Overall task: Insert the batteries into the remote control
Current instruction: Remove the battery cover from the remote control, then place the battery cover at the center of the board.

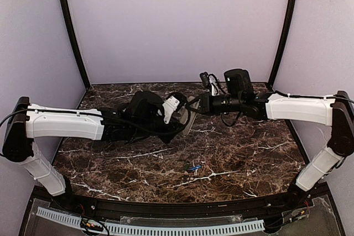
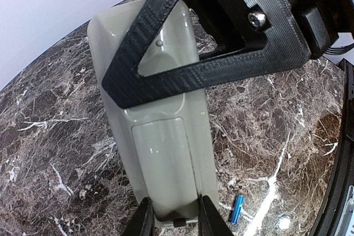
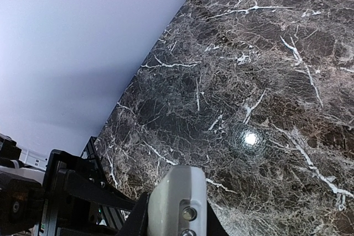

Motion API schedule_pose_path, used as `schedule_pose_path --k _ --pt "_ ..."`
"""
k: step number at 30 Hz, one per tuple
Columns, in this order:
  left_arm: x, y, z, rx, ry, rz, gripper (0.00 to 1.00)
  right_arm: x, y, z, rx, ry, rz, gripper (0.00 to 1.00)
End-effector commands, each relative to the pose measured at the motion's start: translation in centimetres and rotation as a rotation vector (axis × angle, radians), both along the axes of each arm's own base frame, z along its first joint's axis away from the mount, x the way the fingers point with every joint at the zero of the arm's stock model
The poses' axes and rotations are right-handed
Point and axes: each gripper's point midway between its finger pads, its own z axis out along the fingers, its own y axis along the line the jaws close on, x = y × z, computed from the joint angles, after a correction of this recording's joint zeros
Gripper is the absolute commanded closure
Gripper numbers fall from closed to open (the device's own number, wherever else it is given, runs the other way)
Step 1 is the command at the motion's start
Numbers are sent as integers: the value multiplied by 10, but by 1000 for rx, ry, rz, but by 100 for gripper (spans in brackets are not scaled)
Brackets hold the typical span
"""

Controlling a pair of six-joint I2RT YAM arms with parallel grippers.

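Note:
The remote control [image 2: 166,153] is held in the air over the table with its grey back towards the left wrist camera; a flat panel covers the lower half of that back. My left gripper [image 2: 176,216] is shut on its near end. My right gripper [image 3: 172,216] is shut on the other end [image 3: 178,197], where a small round lens shows. In the top view the left gripper [image 1: 178,120] and right gripper [image 1: 194,105] meet at the remote [image 1: 186,115] in mid-table. One blue battery [image 1: 193,167] lies on the marble; it also shows in the left wrist view [image 2: 237,209]. What looks like a second, greenish battery lies just beside it.
The dark marble table [image 1: 238,153] is enclosed by pale walls and two black corner posts [image 1: 283,26]. A black rail [image 1: 166,208] runs along the near edge. The right gripper's black finger frame [image 2: 210,42] crosses over the remote's upper half.

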Motion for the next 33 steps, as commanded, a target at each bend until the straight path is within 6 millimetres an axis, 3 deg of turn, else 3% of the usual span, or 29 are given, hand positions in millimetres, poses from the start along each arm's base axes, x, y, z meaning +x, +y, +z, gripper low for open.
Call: schedule_pose_path --k 1,8,12,16,19,23,33 --pt "-2 3 13 10 -17 -12 87 2 -7 7 -23 -38 -39 100" --pt "-6 7 9 17 3 -16 88 23 -30 -16 -177 -46 -182 100" --pt "-9 16 -3 46 35 7 88 32 -45 -25 -206 -44 -215 100" --pt "-10 38 -35 140 131 74 87 37 -59 -18 -164 -45 -206 100" --pt "-8 68 -68 241 233 180 84 36 -72 -10 -116 -55 -185 100" --pt "-10 99 -99 320 337 273 85 23 -79 0 -35 -83 -99 100" --pt "-21 132 -147 432 474 359 85 -30 -78 24 105 -157 148 100"
